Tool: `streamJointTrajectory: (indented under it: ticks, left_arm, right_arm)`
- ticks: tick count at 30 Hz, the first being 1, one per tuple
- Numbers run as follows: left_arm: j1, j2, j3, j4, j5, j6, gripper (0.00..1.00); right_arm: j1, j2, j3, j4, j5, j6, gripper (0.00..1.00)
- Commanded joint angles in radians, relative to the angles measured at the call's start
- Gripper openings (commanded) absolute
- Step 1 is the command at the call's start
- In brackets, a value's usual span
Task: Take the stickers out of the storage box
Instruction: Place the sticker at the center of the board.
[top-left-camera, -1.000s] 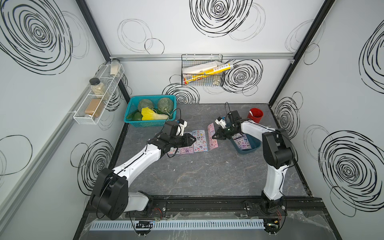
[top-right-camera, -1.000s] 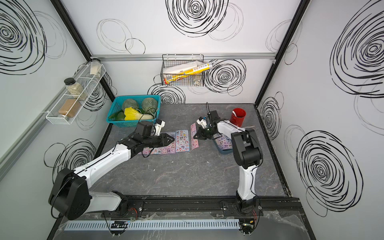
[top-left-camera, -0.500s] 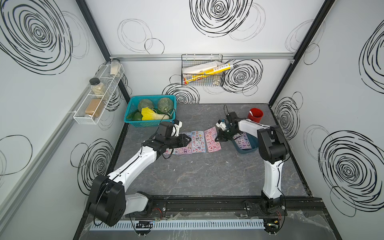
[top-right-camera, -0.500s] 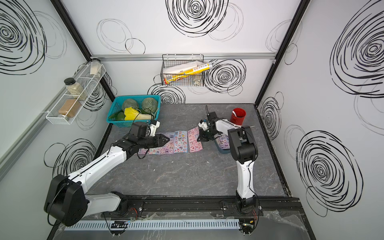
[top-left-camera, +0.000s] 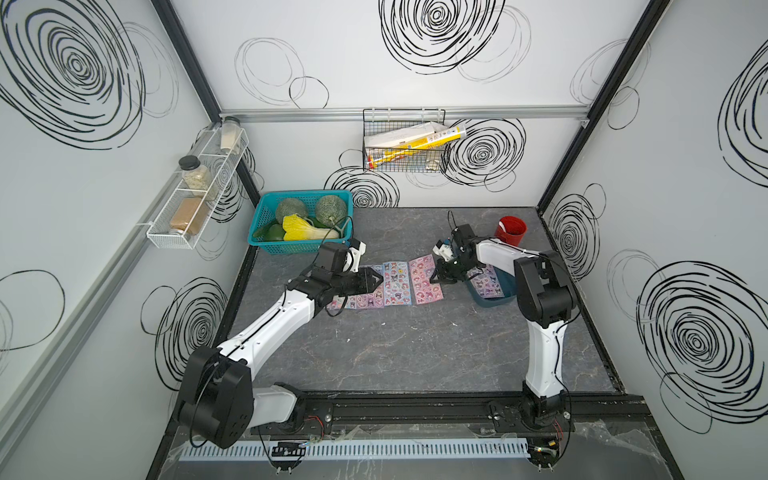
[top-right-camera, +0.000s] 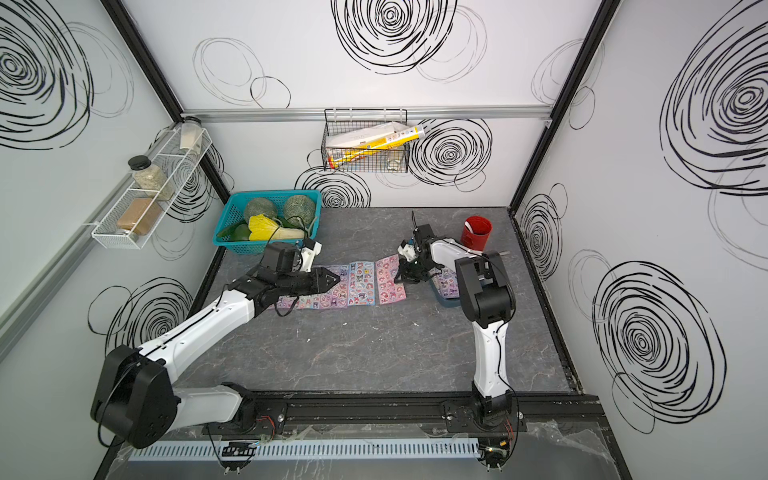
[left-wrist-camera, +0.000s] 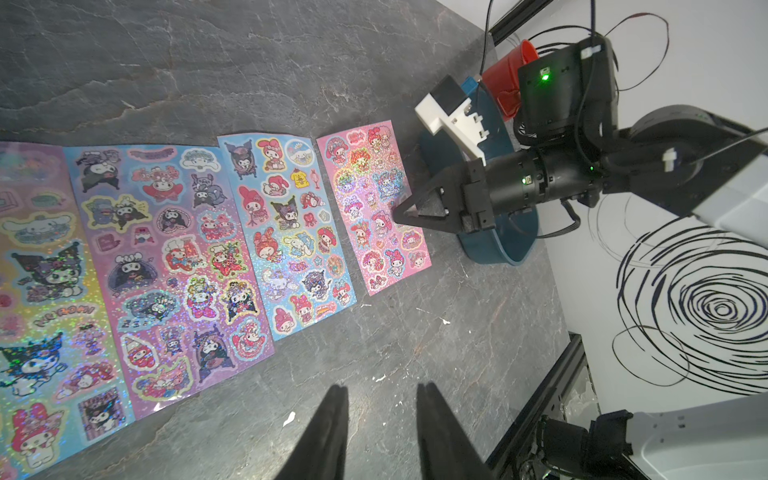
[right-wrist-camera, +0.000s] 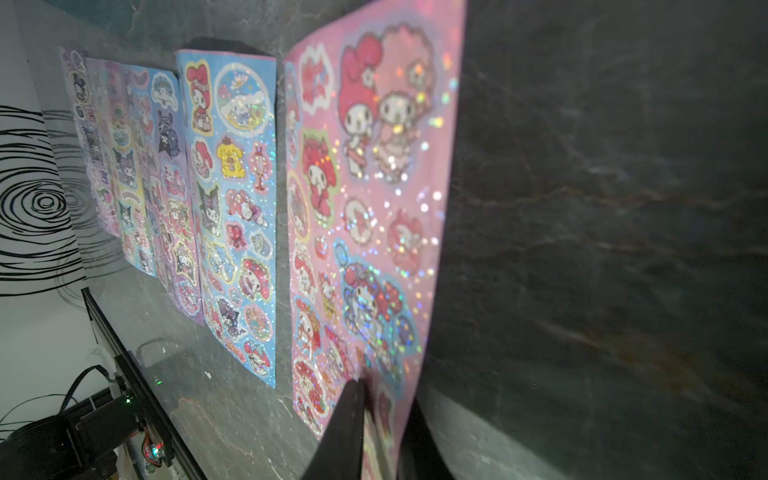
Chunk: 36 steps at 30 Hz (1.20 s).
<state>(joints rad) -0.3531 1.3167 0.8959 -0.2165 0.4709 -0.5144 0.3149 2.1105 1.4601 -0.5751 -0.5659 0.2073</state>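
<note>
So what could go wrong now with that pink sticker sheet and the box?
1. The edge of the pink sheet sits between the parted fingers of the right gripper. Lifting away could snag it and drag it crooked, or onto the blue sheet.
2. More stickers lie flat in the storage box. Thin, shiny sheets may slip out of a pinch, or two may come up together.

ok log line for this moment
right tool: jaws slightly apart at pink sheet edge, sheet on table | left tool: open, empty | storage box: stickers inside
</note>
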Motion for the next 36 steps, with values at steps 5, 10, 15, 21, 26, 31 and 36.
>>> streamJointTrajectory:
  ticks: [5, 10, 15, 21, 26, 31, 36]
  left_arm:
    - [0.006, 0.016, 0.043, 0.014, 0.02, 0.026, 0.34]
    - [0.006, 0.025, 0.057, 0.007, 0.023, 0.036, 0.34]
    - [0.006, 0.028, 0.078, -0.003, 0.025, 0.051, 0.34]
    - [0.009, 0.052, 0.154, -0.017, 0.012, 0.071, 0.34]
    - [0.012, 0.101, 0.254, -0.05, 0.014, 0.095, 0.34]
    - [0.017, 0.156, 0.352, -0.076, 0.041, 0.118, 0.35]
    - [0.019, 0.197, 0.414, -0.088, 0.056, 0.13, 0.35]
  right_arm:
    - [0.011, -0.034, -0.015, -0.002, 0.013, 0.012, 0.3]
    - [0.019, -0.069, -0.011, -0.027, 0.056, 0.01, 0.35]
    - [0.02, -0.129, -0.016, -0.046, 0.08, 0.012, 0.39]
    - [0.018, -0.227, -0.03, -0.044, 0.103, 0.02, 0.41]
    - [0.006, -0.282, -0.035, -0.062, 0.191, 0.008, 0.45]
    - [-0.072, -0.358, -0.087, -0.031, 0.213, 0.016, 0.48]
    - [-0.138, -0.421, -0.137, -0.005, 0.313, 0.014, 0.51]
